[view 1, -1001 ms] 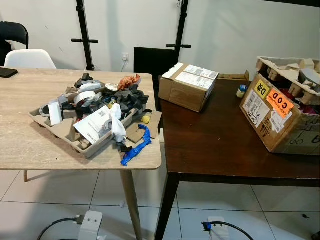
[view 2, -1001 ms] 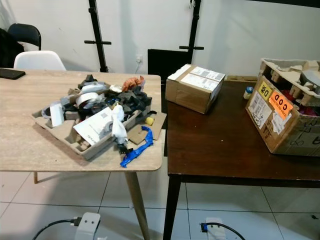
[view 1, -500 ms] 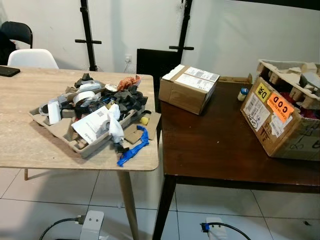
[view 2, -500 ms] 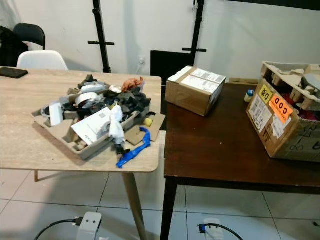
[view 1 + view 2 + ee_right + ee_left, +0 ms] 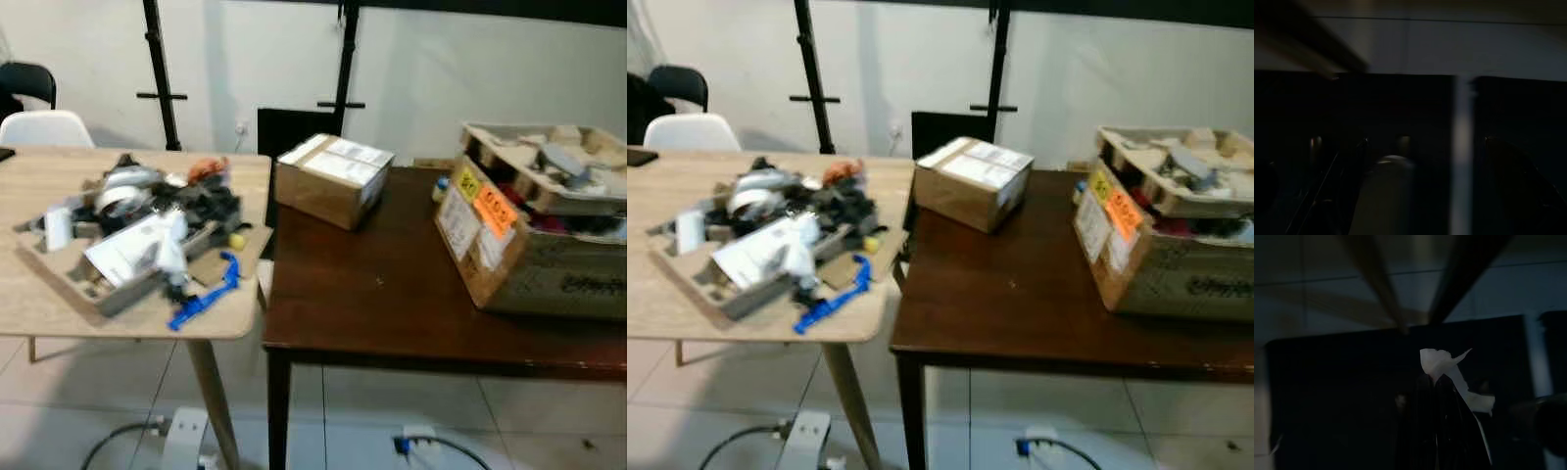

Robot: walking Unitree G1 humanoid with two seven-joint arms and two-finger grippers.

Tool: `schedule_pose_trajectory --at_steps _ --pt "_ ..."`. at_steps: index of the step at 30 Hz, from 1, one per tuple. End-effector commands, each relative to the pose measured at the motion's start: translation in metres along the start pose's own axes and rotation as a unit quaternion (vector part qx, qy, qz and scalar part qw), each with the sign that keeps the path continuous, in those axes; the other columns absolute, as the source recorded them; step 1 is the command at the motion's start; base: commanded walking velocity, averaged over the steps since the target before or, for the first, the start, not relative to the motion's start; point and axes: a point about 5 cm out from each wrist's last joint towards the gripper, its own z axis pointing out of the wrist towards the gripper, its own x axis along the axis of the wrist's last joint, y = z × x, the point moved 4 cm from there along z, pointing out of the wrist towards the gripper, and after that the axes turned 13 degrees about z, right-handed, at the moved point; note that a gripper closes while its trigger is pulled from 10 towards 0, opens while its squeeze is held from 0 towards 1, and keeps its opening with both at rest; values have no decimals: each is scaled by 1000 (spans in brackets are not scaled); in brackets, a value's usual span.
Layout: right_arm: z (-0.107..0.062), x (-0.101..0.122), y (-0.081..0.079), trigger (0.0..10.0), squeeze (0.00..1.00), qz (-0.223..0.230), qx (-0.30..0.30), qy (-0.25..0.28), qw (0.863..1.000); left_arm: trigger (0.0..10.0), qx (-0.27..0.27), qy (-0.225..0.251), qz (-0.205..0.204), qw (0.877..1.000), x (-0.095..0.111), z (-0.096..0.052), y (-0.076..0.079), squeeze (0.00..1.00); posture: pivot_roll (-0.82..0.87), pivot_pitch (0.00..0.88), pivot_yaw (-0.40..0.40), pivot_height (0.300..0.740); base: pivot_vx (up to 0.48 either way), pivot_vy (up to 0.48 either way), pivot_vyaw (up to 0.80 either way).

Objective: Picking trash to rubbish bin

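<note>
A heap of trash (image 5: 137, 220) lies in a moulded cardboard tray (image 5: 59, 279) on the light wooden table (image 5: 39, 313): paper, tape rolls, dark scraps, something orange. A blue strip (image 5: 204, 294) lies at the tray's near corner by the table's edge. In the dark left wrist view, my left gripper (image 5: 1437, 382) has its black fingers (image 5: 1449, 416) pressed together on a torn white scrap (image 5: 1442, 364), over the floor near table legs. The right wrist view is too dark to make out that gripper.
A dark brown table (image 5: 372, 294) adjoins the light one and carries a small sealed carton (image 5: 333, 179) and a big labelled box (image 5: 529, 245) full of packing. Behind stand black poles (image 5: 157, 73) and a white chair (image 5: 44, 127). My white arms and their cables show above the tiles.
The whole head view has slid left and blurred, so the camera has turned right. The trash heap and boxes keep their places on the tables.
</note>
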Motion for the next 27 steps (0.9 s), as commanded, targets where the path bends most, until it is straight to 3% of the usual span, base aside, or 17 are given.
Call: schedule_pose_trajectory --at_steps 1,14,27 --pt "-1 -7 0 10000 0 0 -1 -10 1000 10000 -1 -12 0 1000 -8 -1 0 0 29 104 -36 740 0 -364 0" --pt "1 -1 -3 10000 0 -8 3 -9 1000 10000 -1 -10 -3 1000 -4 0 0 0 25 90 -35 740 0 -360 0" --pt "1 1 0 10000 0 -20 -2 -10 1000 10000 26 -17 -29 999 -5 0 -13 0 27 18 -32 740 0 -356 0"
